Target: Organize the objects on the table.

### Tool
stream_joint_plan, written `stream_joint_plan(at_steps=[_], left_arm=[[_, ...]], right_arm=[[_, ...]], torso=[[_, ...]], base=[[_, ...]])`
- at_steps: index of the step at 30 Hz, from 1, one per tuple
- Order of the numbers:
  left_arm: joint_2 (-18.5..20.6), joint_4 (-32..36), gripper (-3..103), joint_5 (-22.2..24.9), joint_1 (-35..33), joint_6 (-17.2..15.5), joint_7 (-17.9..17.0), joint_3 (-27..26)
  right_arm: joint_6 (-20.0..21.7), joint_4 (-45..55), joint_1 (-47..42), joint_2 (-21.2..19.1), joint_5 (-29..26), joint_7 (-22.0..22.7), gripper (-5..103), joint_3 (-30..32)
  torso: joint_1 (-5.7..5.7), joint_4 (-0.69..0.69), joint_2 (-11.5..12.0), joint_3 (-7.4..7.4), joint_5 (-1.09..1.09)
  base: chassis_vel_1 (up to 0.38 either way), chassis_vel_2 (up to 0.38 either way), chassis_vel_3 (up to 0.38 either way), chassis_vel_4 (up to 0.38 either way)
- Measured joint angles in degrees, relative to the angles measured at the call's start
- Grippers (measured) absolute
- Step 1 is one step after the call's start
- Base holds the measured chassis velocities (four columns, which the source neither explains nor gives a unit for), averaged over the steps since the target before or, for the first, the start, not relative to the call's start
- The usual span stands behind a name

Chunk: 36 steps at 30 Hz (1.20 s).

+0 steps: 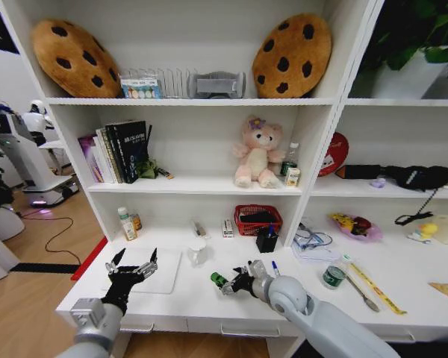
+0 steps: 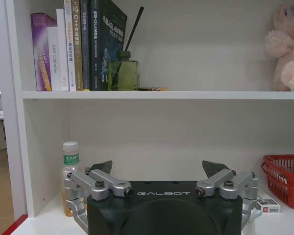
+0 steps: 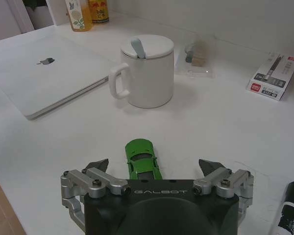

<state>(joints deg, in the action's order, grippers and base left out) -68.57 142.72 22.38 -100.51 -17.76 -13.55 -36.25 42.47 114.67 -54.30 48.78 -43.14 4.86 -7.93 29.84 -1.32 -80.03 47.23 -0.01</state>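
1. The right claw (image 3: 156, 169) is held released, low over the worktop (image 1: 403, 294) near its front edge, with the green toy car (image 3: 142, 159) lying on the surface between the spread fingers.
2. The left claw (image 1: 133, 266) is held released above the silver laptop (image 1: 162, 270), toward the worktop's left end.
3. A slip is judged likely: the car is small, smooth and rounded, so an off-centre closure could squirt it forward toward the white lidded mug (image 3: 146, 70).
4. The black marker (image 3: 290, 205) lies just beside the right claw and could be nudged.
5. The laptop is flat, matte metal; the mug glossy and cylindrical.
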Motion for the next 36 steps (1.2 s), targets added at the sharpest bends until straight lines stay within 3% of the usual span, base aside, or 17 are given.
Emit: stream_joint_plan(at_steps=[3,5,10,22,33,34,36], left_arm=[[0.0,0.0,100,0.0,0.0,0.0,0.0,0.0],[0.0,0.0,100,0.0,0.0,0.0,0.0,0.0],[0.0,0.0,100,0.0,0.0,0.0,0.0,0.0],[0.0,0.0,100,0.0,0.0,0.0,0.0,0.0],[0.0,0.0,100,0.0,0.0,0.0,0.0,0.0],[0.0,0.0,100,0.0,0.0,0.0,0.0,0.0],[0.0,0.0,100,0.0,0.0,0.0,0.0,0.0]], right_arm=[[-0.1,-0.4,0.4,0.5,0.8,0.0,99,-0.8],[-0.1,-0.8,0.9,1.1,0.8,0.2,89,-1.7],[-0.2,-0.7,0.8,1.4,0.7,1.1,77,-2.1],[-0.4,-1.1,-0.6,1.7,1.3,1.2,32,-1.0],[-0.3,0.8,-0.9,1.6,1.0,2.2,16,-0.3],[-0.3,2.8,-1.6,1.4,0.9,2.3,3,0.6],[-0.3,4.7,-2.3,1.1,0.9,2.3,1,1.5]], torso=[[0.0,0.0,0.0,0.0,0.0],[0.0,0.01,0.0,0.0,0.0],[0.0,0.01,0.0,0.0,0.0],[-0.01,0.01,0.0,0.0,0.0],[-0.01,0.01,0.0,0.0,0.0],[-0.01,0.0,0.0,0.0,0.0],[0.0,0.0,0.0,0.0,0.0]], base=[[0.0,0.0,0.0,0.0],[0.0,0.0,0.0,0.0],[0.0,0.0,0.0,0.0],[0.0,0.0,0.0,0.0],[0.0,0.0,0.0,0.0],[0.0,0.0,0.0,0.0],[0.0,0.0,0.0,0.0]])
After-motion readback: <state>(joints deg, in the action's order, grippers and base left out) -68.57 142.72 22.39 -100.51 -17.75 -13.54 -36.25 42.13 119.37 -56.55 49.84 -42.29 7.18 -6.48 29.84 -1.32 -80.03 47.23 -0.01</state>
